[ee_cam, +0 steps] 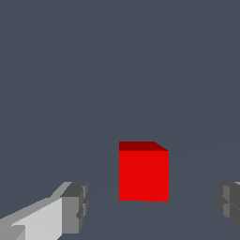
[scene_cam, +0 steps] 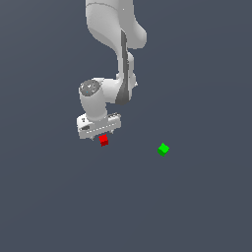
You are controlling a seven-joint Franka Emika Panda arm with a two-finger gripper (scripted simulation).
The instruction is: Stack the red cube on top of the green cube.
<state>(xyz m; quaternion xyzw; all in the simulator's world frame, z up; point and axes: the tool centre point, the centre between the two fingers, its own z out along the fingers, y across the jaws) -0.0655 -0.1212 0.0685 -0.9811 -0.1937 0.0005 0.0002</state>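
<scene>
Grey fingertips (ee_cam: 75, 208) are standing wide apart and gripping nothing as the gripper (scene_cam: 100, 136) is hovering directly over the red cube (ee_cam: 143, 172), which is sitting between them, just below; the green cube (scene_cam: 163, 149) is lying well off to the side.

Sim render, flat grey void, no furnishings

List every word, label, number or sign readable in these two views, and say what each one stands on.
None: no readable text shows in either view.
The red cube has plain faces, no marking.
The green cube is plain as well, though very small in the exterior view.
The gripper and the white arm carry no legible label or brand.
The grey surface bears no sign.
</scene>
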